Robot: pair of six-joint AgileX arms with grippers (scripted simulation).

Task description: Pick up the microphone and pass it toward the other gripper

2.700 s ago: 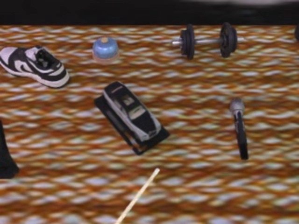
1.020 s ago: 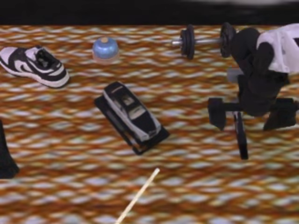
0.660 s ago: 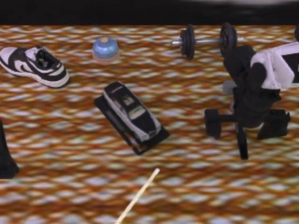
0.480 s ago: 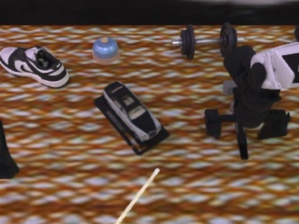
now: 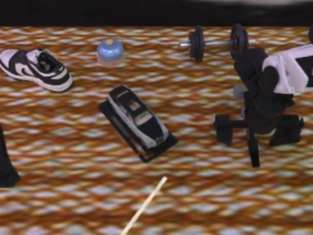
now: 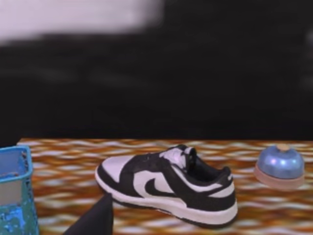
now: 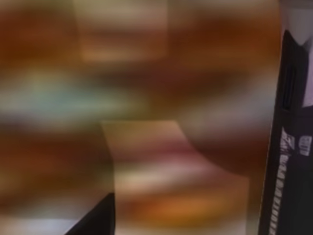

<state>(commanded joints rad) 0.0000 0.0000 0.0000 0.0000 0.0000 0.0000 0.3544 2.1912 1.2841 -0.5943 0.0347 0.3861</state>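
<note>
The microphone (image 5: 253, 152) is seen lying on the tabletop (image 5: 205, 196), directly below the dumbbell (image 5: 215, 43) in the top view, with its black handle pointing away from the dumbbell. Only the lower part of the handle and a sliver of the grey head are shown; the rest is covered by the right arm.

The right claw (image 5: 257, 129) is held over the microphone, on the side of it toward the dumbbell. Its two fingers (image 5: 224, 129) are spread wide apart, one on either side of the handle, and nothing is gripped between them. Whether the fingers touch the tabletop cannot be told. In the right wrist view the microphone handle (image 7: 286, 161) is shown close up as a dark bar against the tabletop.

The left claw (image 5: 6, 164) is parked at the left edge of the tabletop, far from the dumbbell; whether it is apart or together cannot be told.

Left of the dumbbell a blue bell (image 5: 110, 51) is found, and farther left a black and white shoe (image 5: 36, 68). A toy car (image 5: 138, 122) on a black base is placed below and left of the dumbbell, and a pale wooden stick (image 5: 144, 205) lies beyond the car. In the left wrist view a blue basket (image 6: 14, 196) is seen beside the shoe.
</note>
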